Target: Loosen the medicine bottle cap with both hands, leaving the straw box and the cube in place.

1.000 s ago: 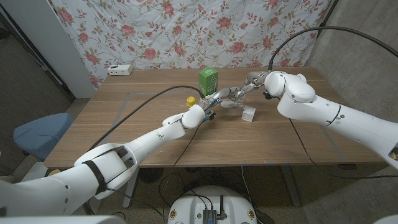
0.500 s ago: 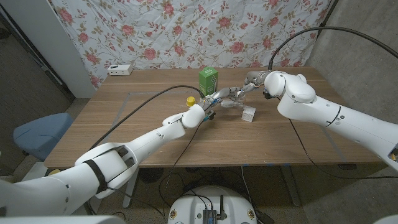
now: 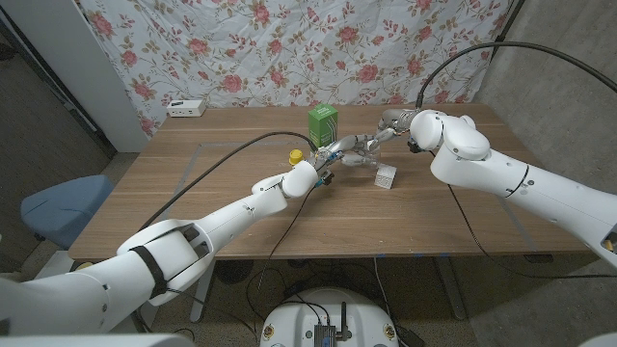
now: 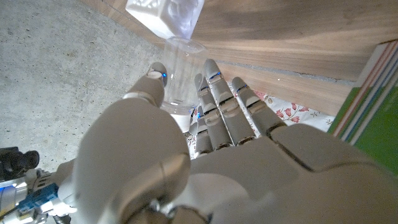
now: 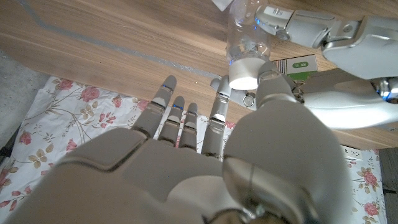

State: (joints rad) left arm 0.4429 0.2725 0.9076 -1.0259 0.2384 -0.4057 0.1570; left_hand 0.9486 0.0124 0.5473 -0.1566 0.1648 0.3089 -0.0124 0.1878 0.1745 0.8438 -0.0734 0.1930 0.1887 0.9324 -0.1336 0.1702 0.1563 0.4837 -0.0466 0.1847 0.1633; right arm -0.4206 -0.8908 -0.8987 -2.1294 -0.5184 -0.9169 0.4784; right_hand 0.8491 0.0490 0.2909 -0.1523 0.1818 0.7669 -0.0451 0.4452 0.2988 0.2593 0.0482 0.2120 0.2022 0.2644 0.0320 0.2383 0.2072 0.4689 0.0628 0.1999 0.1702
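No visible change (both hands, bottle alike).

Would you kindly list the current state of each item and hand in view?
medicine bottle: held between both hands, cap on
left hand: grips the bottle body
right hand: pinches the cap
straw box: upright
cube: resting on the table

Glossy white shells cover both arms, rounded at the joints, with a black band around the left forearm. Black cables trail off each arm. The left hand and right hand are pale grey, segmented fingers carrying small blue marks.
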